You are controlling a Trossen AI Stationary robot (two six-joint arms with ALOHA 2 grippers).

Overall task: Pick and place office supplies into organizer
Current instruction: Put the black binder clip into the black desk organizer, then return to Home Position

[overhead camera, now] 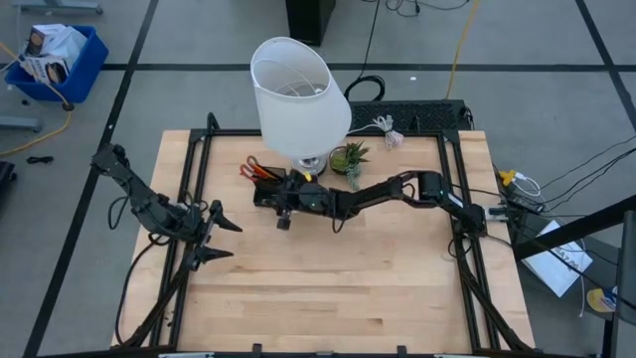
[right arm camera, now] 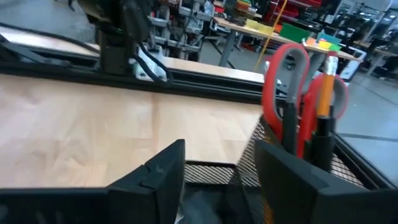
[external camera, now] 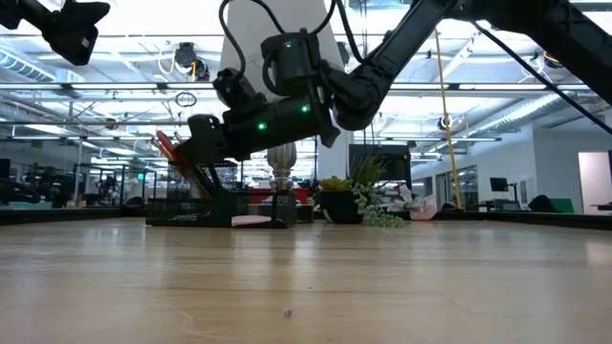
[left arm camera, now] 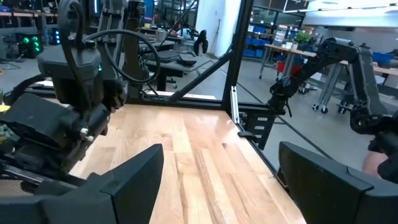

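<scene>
The organizer [overhead camera: 264, 192], a black mesh desk box, stands on the table in front of the lamp's foot. Red-handled scissors [right arm camera: 283, 81] and an orange pencil [right arm camera: 324, 93] stand upright in one of its compartments, also seen as the scissors [overhead camera: 248, 169] from above. My right gripper [right arm camera: 217, 177] reaches level across the table from the right and hangs over the organizer [right arm camera: 357, 165]. Its fingers are open and I see the organizer's mesh between them. My left gripper [overhead camera: 223, 240] waits open at the table's left, clear of everything.
A big white-shaded lamp [overhead camera: 298, 94] stands right behind the organizer, with a small green potted plant [overhead camera: 350, 159] beside it to the right. Black frame rails run along the table's left and right edges. The near half of the wooden table [overhead camera: 338, 298] is bare.
</scene>
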